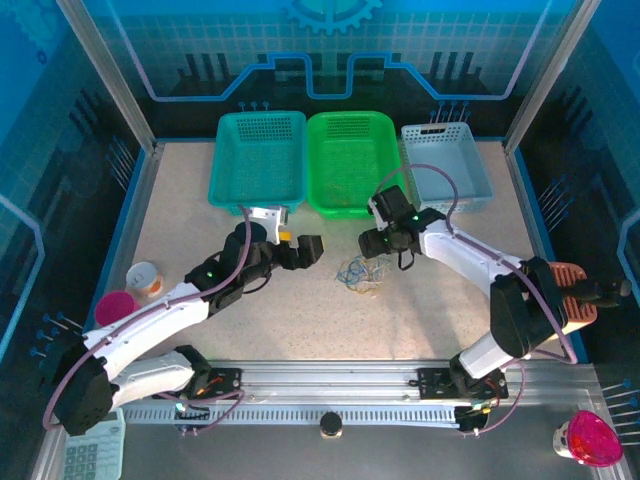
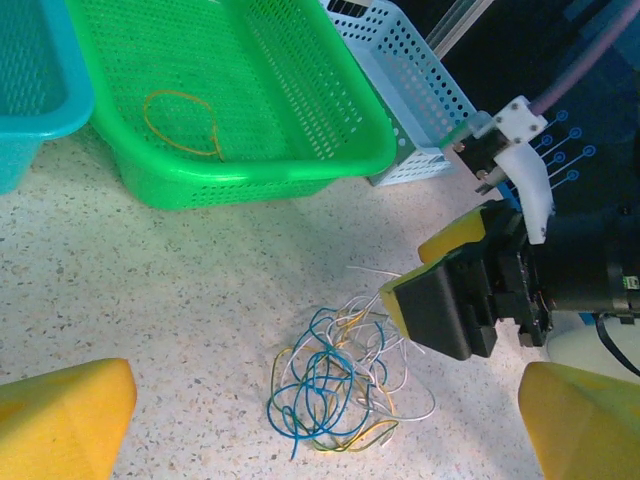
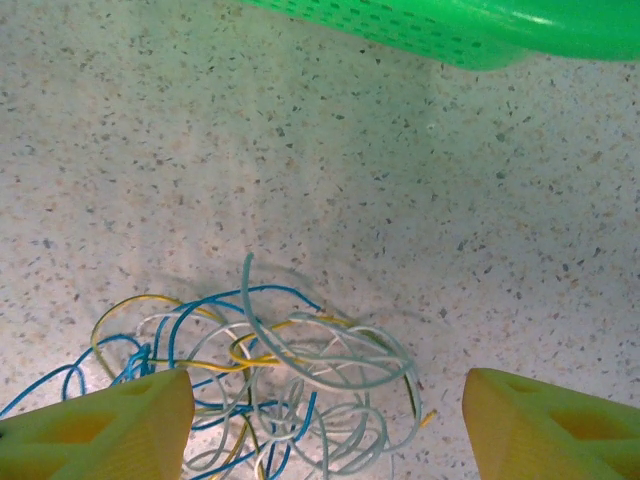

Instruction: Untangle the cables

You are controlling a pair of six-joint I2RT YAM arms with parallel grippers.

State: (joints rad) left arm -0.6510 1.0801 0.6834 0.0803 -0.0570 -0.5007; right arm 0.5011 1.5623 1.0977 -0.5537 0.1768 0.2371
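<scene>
my right hand [image 3: 325, 425] hangs spread over the small clump of thin white, blue and yellowish cables [image 3: 290, 350] on the speckled tabletop [image 3: 300, 130], my left hand [image 2: 322, 425] spread wide nearby.

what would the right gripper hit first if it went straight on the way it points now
Most likely the tangled clump of cables, which lies straight ahead between the open fingers of the right gripper, with the speckled table directly under it. Depth is hard to judge.
</scene>
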